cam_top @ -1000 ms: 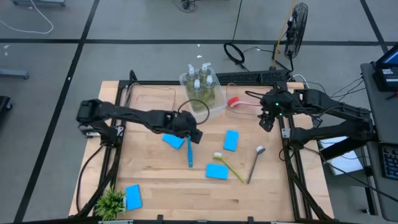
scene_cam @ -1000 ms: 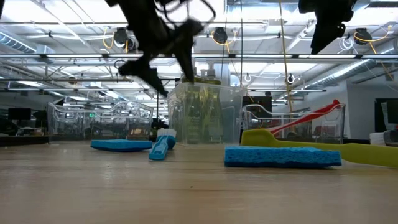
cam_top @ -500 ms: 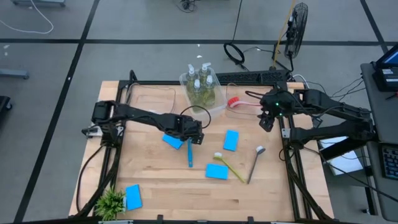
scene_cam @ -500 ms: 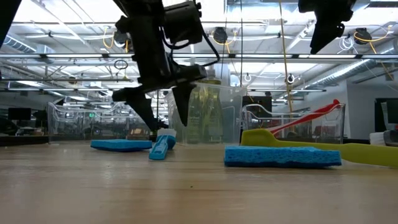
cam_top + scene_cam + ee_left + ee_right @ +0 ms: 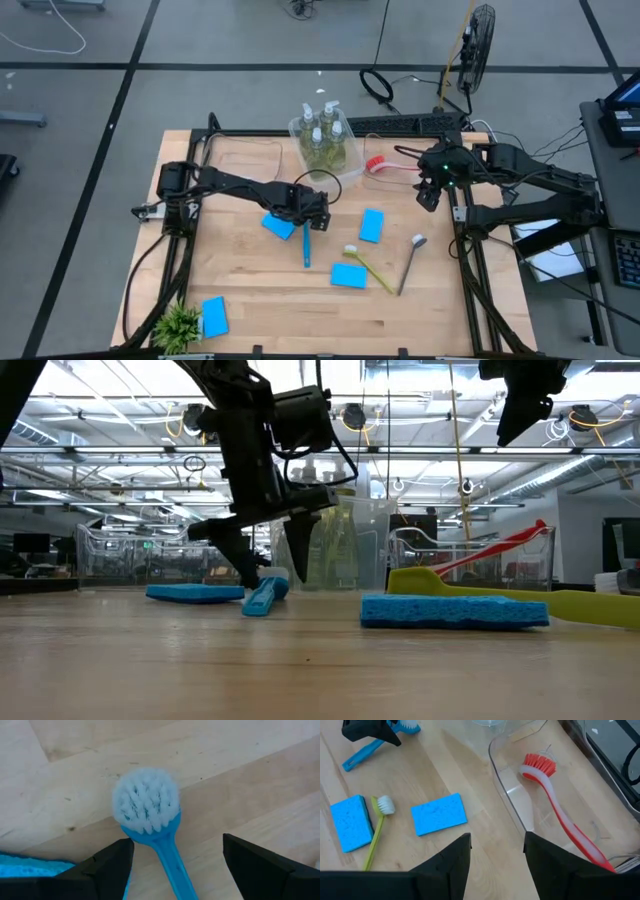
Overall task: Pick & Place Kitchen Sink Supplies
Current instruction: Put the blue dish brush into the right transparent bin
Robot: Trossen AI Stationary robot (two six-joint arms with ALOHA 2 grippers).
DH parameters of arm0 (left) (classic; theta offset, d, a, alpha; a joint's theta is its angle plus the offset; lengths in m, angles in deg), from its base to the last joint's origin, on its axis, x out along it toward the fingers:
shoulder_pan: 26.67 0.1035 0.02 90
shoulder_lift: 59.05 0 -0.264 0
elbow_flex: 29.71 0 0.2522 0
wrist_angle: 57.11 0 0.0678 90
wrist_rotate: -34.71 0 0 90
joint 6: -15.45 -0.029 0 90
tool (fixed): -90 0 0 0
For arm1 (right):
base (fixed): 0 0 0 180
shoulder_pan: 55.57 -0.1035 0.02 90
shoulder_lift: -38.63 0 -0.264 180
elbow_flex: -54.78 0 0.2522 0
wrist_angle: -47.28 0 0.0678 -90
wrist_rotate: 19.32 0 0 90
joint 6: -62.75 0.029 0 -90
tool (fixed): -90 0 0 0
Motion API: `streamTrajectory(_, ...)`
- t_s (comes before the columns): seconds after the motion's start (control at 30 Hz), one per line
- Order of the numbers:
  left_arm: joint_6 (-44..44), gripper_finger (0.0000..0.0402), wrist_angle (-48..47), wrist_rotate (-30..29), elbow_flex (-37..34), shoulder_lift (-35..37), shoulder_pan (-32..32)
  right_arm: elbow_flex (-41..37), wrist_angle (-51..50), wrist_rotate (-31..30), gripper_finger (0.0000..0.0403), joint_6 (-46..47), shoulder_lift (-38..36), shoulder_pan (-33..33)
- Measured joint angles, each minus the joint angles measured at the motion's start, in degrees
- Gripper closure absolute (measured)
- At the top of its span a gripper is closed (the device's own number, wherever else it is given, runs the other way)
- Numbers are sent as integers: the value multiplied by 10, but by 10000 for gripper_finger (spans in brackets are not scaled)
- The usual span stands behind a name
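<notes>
Bright even overhead light, soft shadows

The left gripper (image 5: 305, 219) hangs low at mid-table, pointing down, its fingers spread wide. The right gripper (image 5: 428, 197) waits raised at the table's right side, fingers parted.

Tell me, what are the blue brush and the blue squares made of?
Blue brush: probably hard plastic, since its handle looks smooth and slightly shiny; the white bristles look like soft nylon tufts. Blue sponges: seemingly spongy foam, with a matte, finely speckled surface. Table: pale wood, with visible grain.

The blue brush (image 5: 159, 832) handle runs off the frame's edge.
</notes>
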Motion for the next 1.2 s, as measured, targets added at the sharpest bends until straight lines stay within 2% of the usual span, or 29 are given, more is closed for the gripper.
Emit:
streamTrajectory(0.13, -1, 152, 0, 0, 0, -3, 5, 0, 0, 0, 228, 0, 0, 0)
streamTrajectory(0.43, -22, 324, 9, -10, 0, -2, 14, 0, 22, 0, 229, 0, 0, 0)
streamTrajectory(0.53, -22, 361, 9, -13, 0, -2, 14, 0, 29, 0, 230, 0, 0, 0)
streamTrajectory(0.73, -20, 359, 9, -14, 0, -2, 13, 0, 30, 0, 233, -2, 0, 0)
streamTrajectory(0.9, -18, 328, 10, -13, 0, -2, 13, 0, 30, 0, 234, -2, 0, 0)
streamTrajectory(1.03, -19, 357, 14, -10, 0, -2, 13, 0, 30, 0, 234, -3, 0, 0)
streamTrajectory(1.2, -38, 362, 70, 45, 0, 5, 13, 0, 30, 0, 232, -10, 0, 0)
